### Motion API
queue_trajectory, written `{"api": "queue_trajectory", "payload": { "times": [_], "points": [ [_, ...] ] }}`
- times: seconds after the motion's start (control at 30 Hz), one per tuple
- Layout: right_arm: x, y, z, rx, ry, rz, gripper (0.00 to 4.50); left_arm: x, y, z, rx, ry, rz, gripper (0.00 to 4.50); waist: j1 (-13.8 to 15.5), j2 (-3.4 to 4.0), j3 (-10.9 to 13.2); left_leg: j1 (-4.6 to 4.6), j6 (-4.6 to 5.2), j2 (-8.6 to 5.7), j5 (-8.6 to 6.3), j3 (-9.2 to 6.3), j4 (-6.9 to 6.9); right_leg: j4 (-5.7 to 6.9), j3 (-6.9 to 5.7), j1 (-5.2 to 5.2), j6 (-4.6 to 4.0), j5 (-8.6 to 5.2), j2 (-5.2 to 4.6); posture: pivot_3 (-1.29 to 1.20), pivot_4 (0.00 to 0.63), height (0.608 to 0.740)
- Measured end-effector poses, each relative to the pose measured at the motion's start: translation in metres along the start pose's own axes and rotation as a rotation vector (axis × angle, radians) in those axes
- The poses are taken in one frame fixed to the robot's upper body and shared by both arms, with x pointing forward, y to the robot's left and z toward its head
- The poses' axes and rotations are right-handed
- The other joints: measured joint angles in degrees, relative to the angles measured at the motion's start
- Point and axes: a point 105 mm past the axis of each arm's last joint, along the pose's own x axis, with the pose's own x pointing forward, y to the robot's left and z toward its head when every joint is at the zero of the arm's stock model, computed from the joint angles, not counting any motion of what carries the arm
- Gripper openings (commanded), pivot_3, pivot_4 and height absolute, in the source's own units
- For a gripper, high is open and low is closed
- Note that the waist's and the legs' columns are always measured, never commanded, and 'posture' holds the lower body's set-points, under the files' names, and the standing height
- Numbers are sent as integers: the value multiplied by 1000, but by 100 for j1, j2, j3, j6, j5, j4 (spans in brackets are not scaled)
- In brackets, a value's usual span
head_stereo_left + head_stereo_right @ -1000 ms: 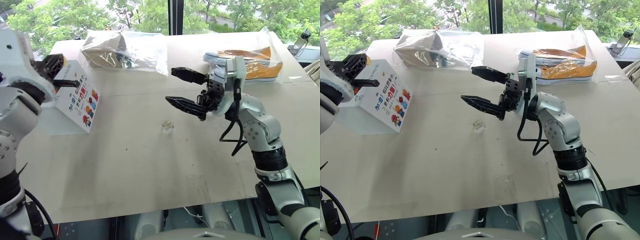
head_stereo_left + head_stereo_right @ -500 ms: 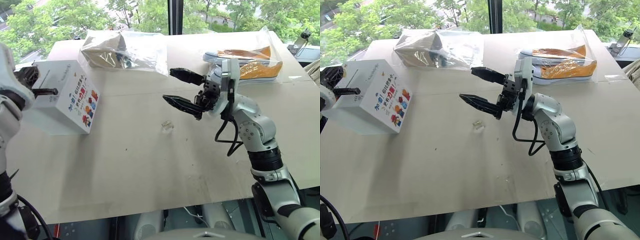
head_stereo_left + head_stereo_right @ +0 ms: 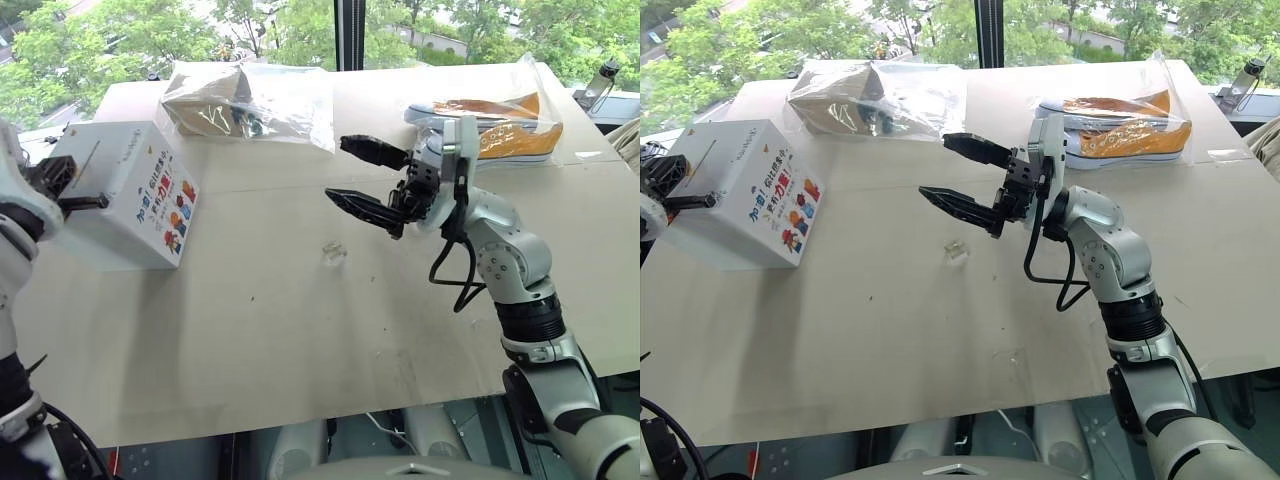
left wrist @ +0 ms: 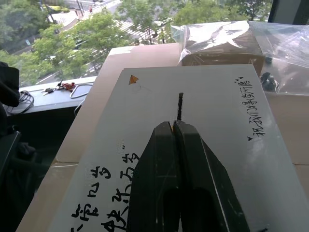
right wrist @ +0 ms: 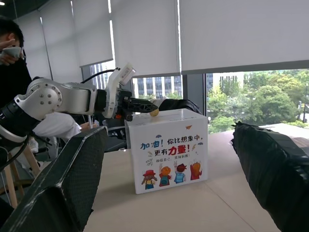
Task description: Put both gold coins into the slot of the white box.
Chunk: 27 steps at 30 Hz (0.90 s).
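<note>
Vs a second ago, the left gripper [image 3: 98, 201] has slid off toward the robot's left edge of the white box [image 3: 135, 205], so more of the box top is uncovered. Box itself has not moved. Its two black fingers are pressed fully together, level, tips over the near end of the slot [image 4: 179, 106]. In the right wrist view a small yellow disc, the gold coin [image 5: 154, 112], sits pinched at those tips just above the box top. The right gripper [image 3: 338, 169] has stayed put: it hangs above mid-table, pointing toward the box, jaws spread wide, holding nothing. Box is on the table's left part: matte white cardboard cuboid, plain top with a thin dark straight slit and handwritten black characters, the side facing the right gripper printed with cartoon figures and coloured lettering. The table [image 3: 300, 330] is a flat, pale beige board with a few scuffs. A small clear plastic piece [image 3: 333, 253] lies on it below the right gripper, apart from the box. At the far edge are two crinkly transparent bags: one with a brown item [image 3: 230, 100], one with an orange-and-white shoe [image 3: 510, 125]. A person [image 5: 12, 58] stands behind the left arm.
</note>
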Motion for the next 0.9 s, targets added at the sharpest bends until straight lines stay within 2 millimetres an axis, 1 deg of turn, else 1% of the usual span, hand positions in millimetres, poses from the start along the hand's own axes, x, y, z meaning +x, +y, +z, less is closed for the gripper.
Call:
{"api": "queue_trajectory", "payload": {
  "times": [0.5,0.57,0.83,0.9],
  "points": [
    [-3,-4,-1,-3,3,-36,4452,4,-1,-6,15,-14,-34,0,-2,-1,-4,21,-3,-10,3,-1,16,62,3,0,0,0,-7,0,150,740],
    [-3,-4,-1,-4,3,-36,4452,6,-1,-11,5,2,-39,0,-3,-2,-5,22,-3,-11,3,-2,18,68,1,-1,0,0,-6,0,150,740],
    [-3,-4,0,-8,-1,-34,4452,6,-3,-15,-2,17,-50,0,0,-5,-7,21,-13,-13,9,-3,19,68,1,-1,0,0,-9,0,150,740],
    [-3,-3,0,-8,-1,-34,4500,5,-3,-15,-7,15,-54,534,-2,-5,-7,21,-13,-13,9,-3,19,68,1,-1,0,0,-9,0,150,740]
  ]
}}
